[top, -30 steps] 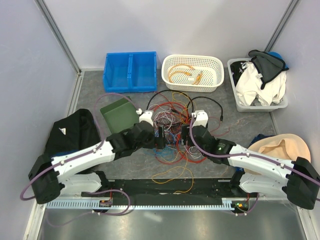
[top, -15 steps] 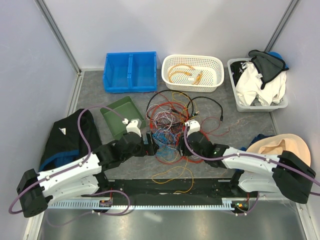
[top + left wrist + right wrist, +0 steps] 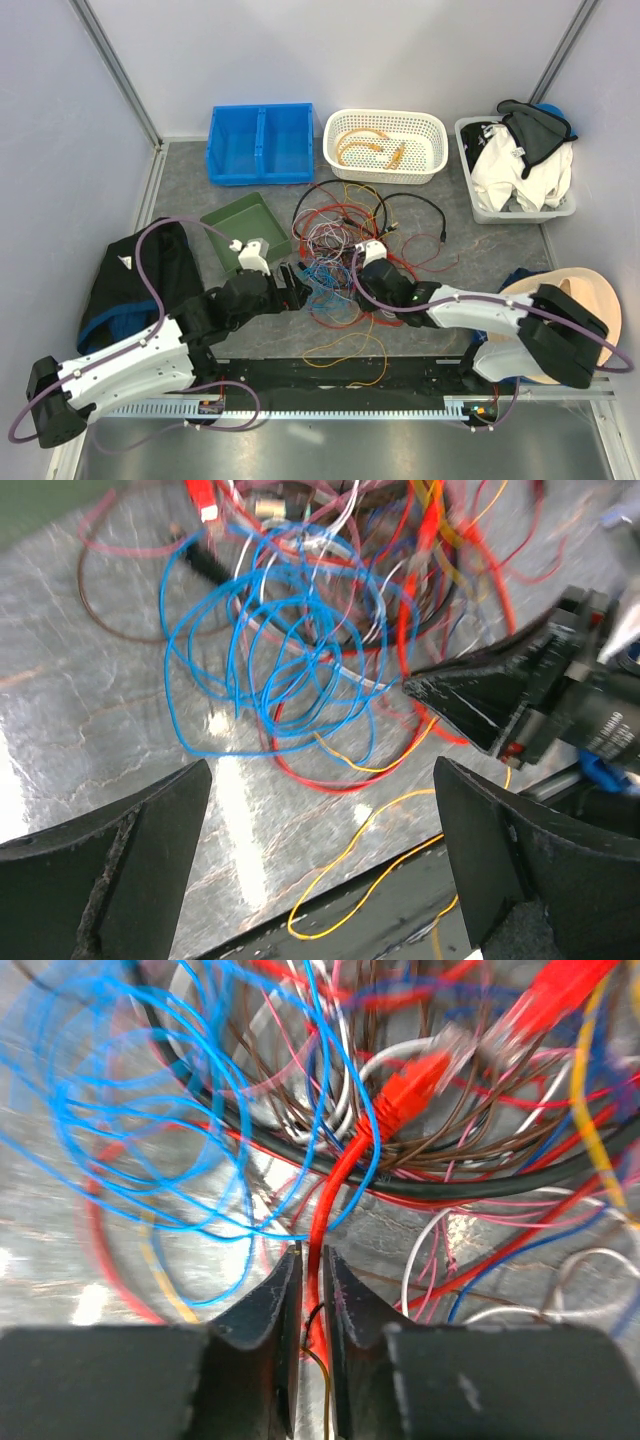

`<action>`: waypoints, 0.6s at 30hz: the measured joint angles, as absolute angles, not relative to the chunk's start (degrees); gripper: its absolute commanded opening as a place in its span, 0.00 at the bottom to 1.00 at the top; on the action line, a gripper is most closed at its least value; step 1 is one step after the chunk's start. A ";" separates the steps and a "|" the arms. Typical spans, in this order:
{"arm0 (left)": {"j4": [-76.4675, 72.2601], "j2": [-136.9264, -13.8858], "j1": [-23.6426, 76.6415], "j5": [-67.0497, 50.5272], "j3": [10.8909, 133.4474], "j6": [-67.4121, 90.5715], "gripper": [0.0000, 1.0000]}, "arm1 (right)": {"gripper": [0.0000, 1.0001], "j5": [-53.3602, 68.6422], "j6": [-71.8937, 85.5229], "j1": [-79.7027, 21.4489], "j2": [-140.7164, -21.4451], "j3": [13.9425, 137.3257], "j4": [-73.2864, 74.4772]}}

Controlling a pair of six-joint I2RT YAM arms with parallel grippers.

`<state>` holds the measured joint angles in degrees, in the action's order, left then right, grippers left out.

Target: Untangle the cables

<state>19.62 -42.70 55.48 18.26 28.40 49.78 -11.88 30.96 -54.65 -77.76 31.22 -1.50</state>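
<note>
**Top external**
- cables: one tangled heap, mid-table, betw. both arms. Thin wires in red, blue, white, pink, yellow, plus a thicker black one arcing at the far right side. Loops overlap; strands spread outward on all sides.
- yellow cable: loose loop near the front edge, trailing out of the heap.
- orange cable: coiled, lying apart inside the white basket.
- left gripper: at the heap's left edge, pointing right.
- right gripper: at the heap's near right side, low over the wires.
- Also on the table: blue bin, green tray, grey bin w/ clothes, black bag.

**Left wrist**
- Left jaws spread wide, nothing betw. them; they hover above the tabletop.
- blue coil: many thin rings, loosely stacked, just ahead of the fingers.
- red loop: lies under the coil's near edge.
- Yellow strand runs toward the front. Right gripper tip visible at right, touching the red wires.

**Right wrist**
- Right jaws nearly together, pinching the red cable, which runs up to a red plug.
- A thin dark wire also sits in the gap.
- Blue coil at left (blurred); brown, black, pink, white strands cross behind.
</note>
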 measured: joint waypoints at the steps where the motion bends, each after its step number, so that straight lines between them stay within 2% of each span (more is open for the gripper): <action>1: 19.64 -41.60 55.48 18.79 28.40 49.78 1.00 | 0.13 -12.21 30.81 -54.65 -76.12 31.42 -0.69; 6: 19.66 -36.80 55.48 22.59 28.49 49.54 1.00 | 0.00 -15.81 28.93 -54.72 -64.31 38.02 5.41; 13: 19.62 -36.91 55.48 27.00 31.75 46.50 1.00 | 0.00 -21.87 23.66 -54.81 -57.56 54.76 9.58; 16: 19.33 -38.22 55.48 27.68 33.93 45.43 1.00 | 0.22 -23.14 22.31 -54.85 -57.45 55.99 10.46; 17: 19.22 -38.39 55.48 27.94 34.24 45.25 1.00 | 0.36 -23.44 22.24 -54.87 -57.60 55.68 11.07; 18: 19.20 -38.44 55.48 28.14 34.48 45.06 1.00 | 0.42 -23.73 22.31 -54.87 -57.89 55.13 11.40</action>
<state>19.20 -38.44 55.48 28.14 34.48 45.06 -23.73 22.31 -54.87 -57.89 55.13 11.40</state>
